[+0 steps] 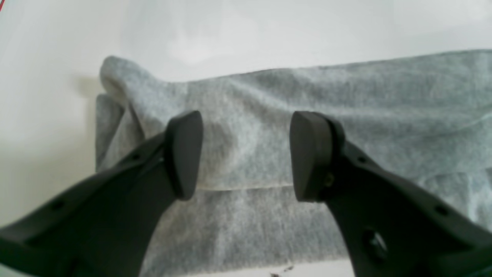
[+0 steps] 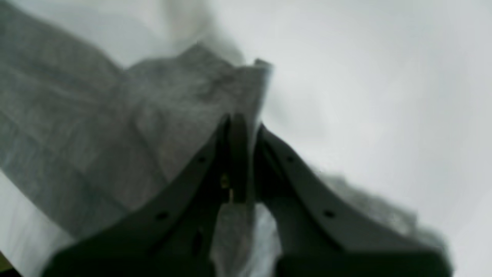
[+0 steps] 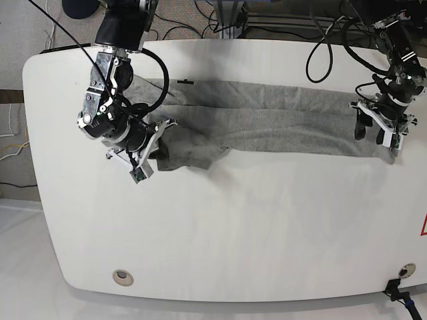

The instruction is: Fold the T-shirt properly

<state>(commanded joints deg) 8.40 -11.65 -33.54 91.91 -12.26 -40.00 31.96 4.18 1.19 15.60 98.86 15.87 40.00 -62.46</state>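
The heather-grey T-shirt [image 3: 280, 117] lies folded into a long band across the far half of the white table [image 3: 233, 220]. My right gripper [image 3: 161, 128] is at the band's left end, shut on a raised edge of the T-shirt [image 2: 184, 100]. In the right wrist view the right gripper [image 2: 248, 127] has its jaws pressed together with fabric between them. My left gripper [image 3: 375, 133] hovers over the band's right end. In the left wrist view the left gripper [image 1: 248, 154] stands open above a folded edge of the T-shirt [image 1: 346, 107], holding nothing.
Cables [image 3: 333, 40] trail over the table's far edge. A small dark mark [image 3: 186, 81] sits near the cloth's far left. Round fittings [image 3: 122, 277] sit at the table's near corners. Bare tabletop stretches along the near side.
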